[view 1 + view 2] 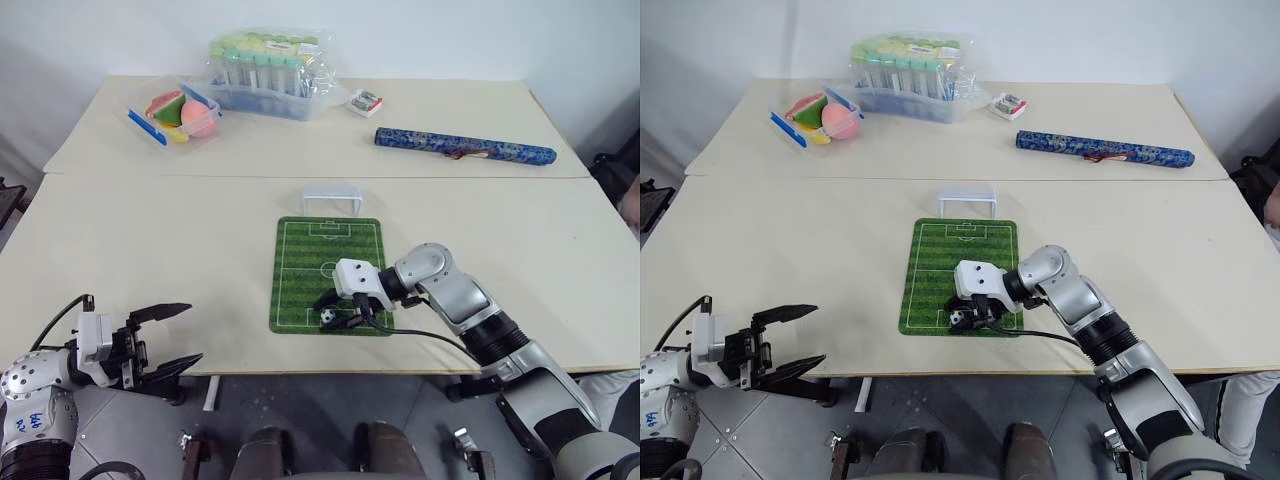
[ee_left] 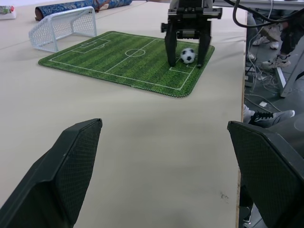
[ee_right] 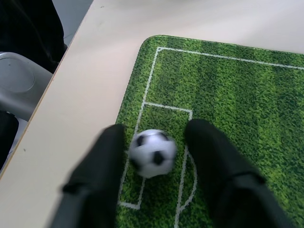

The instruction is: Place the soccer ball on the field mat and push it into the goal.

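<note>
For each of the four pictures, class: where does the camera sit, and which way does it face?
Head pair: on the head, looking forward and down at the table; both arms show.
Left wrist: along the open left gripper toward the field mat and goal.
Right wrist: down at the soccer ball between the right gripper fingers.
Shared: ball and mat.

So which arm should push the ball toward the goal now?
Right. The right gripper straddles the soccer ball on the field mat; the left gripper hangs open off the mat.
</note>
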